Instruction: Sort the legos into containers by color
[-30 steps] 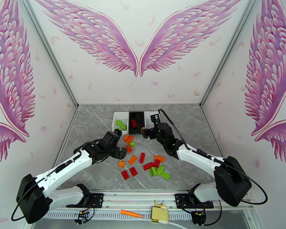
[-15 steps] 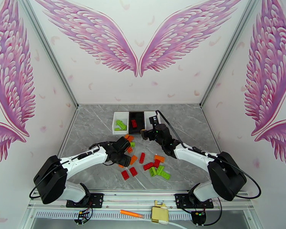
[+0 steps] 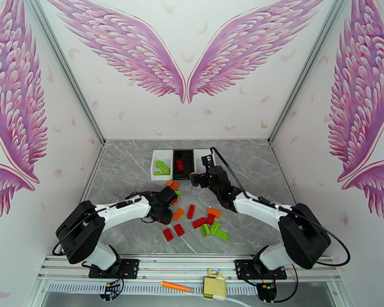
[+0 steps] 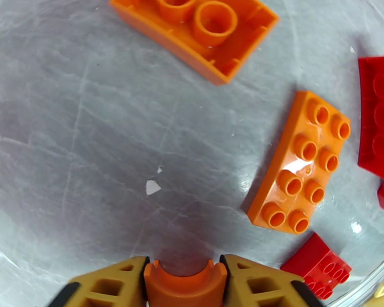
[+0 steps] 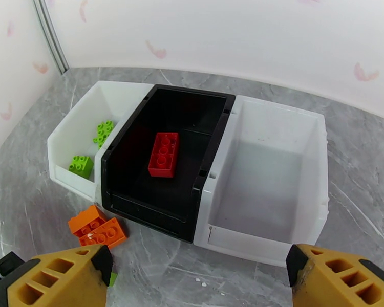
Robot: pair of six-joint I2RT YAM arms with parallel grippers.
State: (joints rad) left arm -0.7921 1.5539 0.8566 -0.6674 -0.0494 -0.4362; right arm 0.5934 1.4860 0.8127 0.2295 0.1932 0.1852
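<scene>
We take the black tray [image 5: 141, 200] as our reference. It stands between two white trays, and its side walls touch both of them. One red brick [image 5: 163, 154] lies flat in the black tray with its hollow underside up. The white tray on its left [image 5: 64, 144] holds two lime green bricks [image 5: 81, 165], and the white tray on its right [image 5: 263, 170] holds no brick.

The right tool [image 5: 198, 275] hovers just in front of the black tray, on the side of the arm bases. Its fingers are wide apart and nothing is between them. Two orange bricks [image 5: 97, 228] lie together on the bench [image 3: 120, 170], just before the front left corner of the black tray.

The left tool [image 4: 184, 276] is further from the black tray, toward the arm bases and a little to the left, low over the bench. It is closed narrowly on a small orange brick [image 4: 184, 287], which is pinched between the two fingers. In the left wrist view, an orange brick with eight studs [image 4: 299, 165] lies on the bench near this tool, and an overturned orange brick [image 4: 202, 31] lies beyond it. Red bricks [image 4: 379, 124] lie at the right edge.

The other loose bricks [image 3: 207, 221], in red, orange and green, are scattered on the bench, well apart from the black tray on the arm-base side.
</scene>
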